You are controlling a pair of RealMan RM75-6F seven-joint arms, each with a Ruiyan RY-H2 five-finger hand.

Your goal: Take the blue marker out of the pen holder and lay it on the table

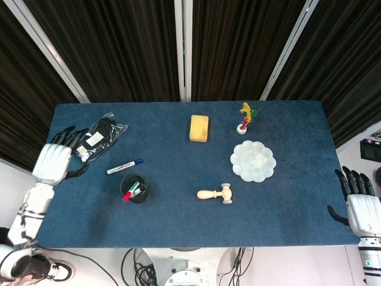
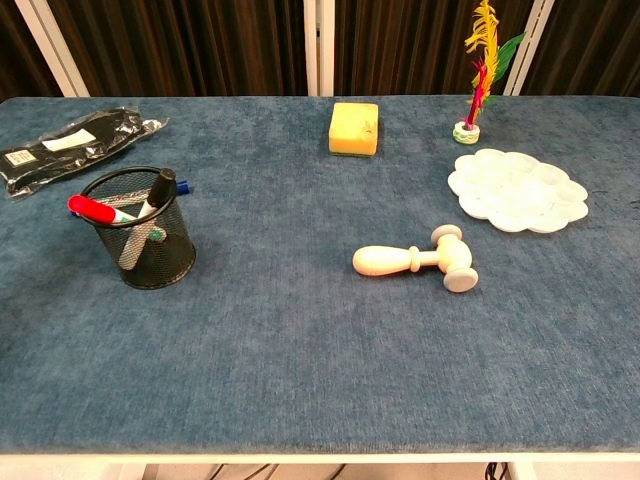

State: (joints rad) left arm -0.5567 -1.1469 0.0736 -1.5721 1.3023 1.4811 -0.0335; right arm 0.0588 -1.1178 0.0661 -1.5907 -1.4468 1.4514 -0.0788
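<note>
Resting state: hovering my left hand (image 1: 55, 162) off the table's left edge, fingers spread wide and holding nothing — as I judge it, the job here is done.
Blue marker: the blue marker (image 1: 124, 166) lies flat on the table (image 1: 286, 196), just behind the pen holder (image 1: 135, 188), apart from it, between the holder and the black packet (image 1: 98, 133).
Long axis: it runs nearly left to right, tilted a little — the blue cap end (image 1: 138, 161) points right and slightly away from me, the white barrel points toward my left hand.
Chest view: only the blue tip (image 2: 184, 186) shows past the holder's rim (image 2: 128, 190); the rest is hidden behind the mesh.
Why it lies there: my guess is that the bare cloth just behind the holder was the nearest clear spot within my left arm's reach.
Pen holder: upright, with a red marker (image 1: 127, 195) and a black-capped one (image 2: 157, 192) leaning inside.
Right hand: my right hand (image 1: 359, 205) sits far to the right of the holder, off the table's corner, fingers extended and apart, holding nothing.
Remaining risk: a round barrel could roll, though it looks settled.
</note>
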